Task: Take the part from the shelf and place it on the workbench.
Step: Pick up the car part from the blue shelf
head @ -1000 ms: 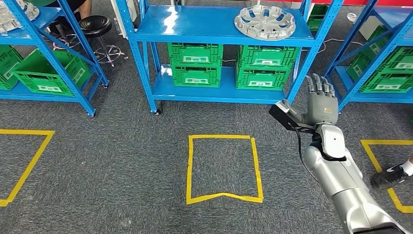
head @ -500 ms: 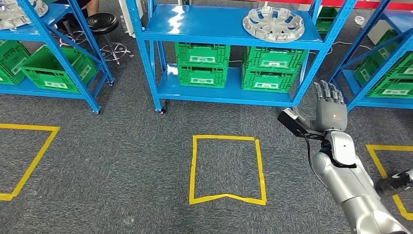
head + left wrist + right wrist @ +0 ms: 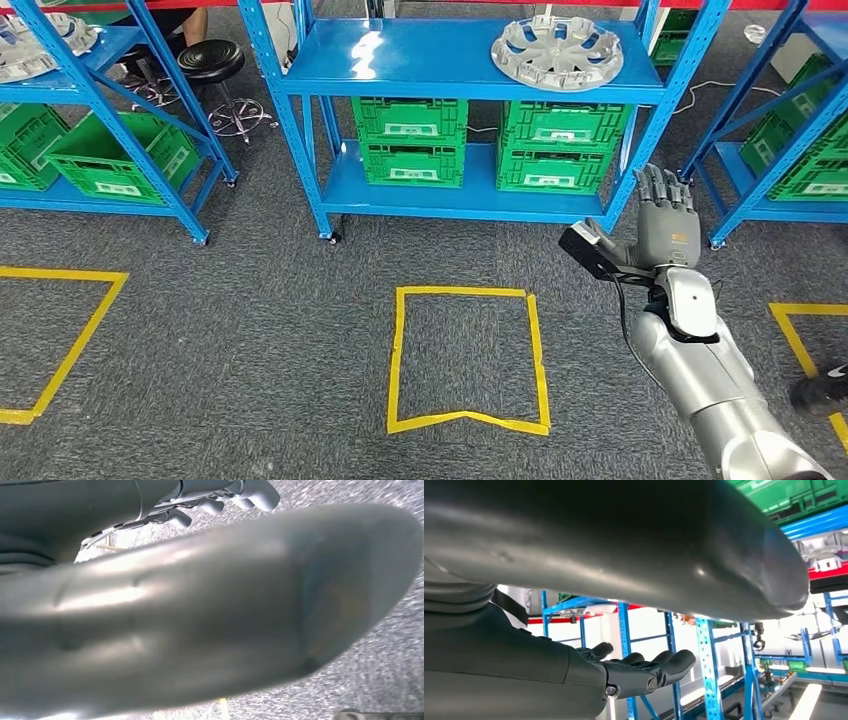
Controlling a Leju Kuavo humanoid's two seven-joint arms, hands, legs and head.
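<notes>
The robot faces a blue shelf [image 3: 470, 75] that stands on grey carpet [image 3: 250, 330]. The part [image 3: 557, 51], a round silver wheel cover with spokes, lies flat on the top board of this shelf, toward its right end. It is well apart from both hands, and nothing touches it.

The right hand [image 3: 662, 228] is raised in front of the right post of the shelf, lower than the part and nearer to the robot. Its fingers [image 3: 664, 187] point up and away and are spread, and they hold nothing. In the right wrist view the right hand [image 3: 634, 672] shows the same thing: the fingers are stretched out and there is nothing between them.

The left hand [image 3: 220, 500] appears in the left wrist view, above the carpet. Its fingers look curled a little, but most of the hand is hidden behind the thumb, so it cannot be told whether they are spread or pressed together.

On the lower board of the shelf stand green crates [image 3: 490, 145] in two stacks. On the floor before the shelf there is a yellow tape square [image 3: 468, 360]. Far left, a black stool [image 3: 210, 60] stands between the shelves, and another silver wheel cover [image 3: 40, 40] lies on the left shelf. At the right edge a dark shoe [image 3: 825, 388] of a person is seen.
</notes>
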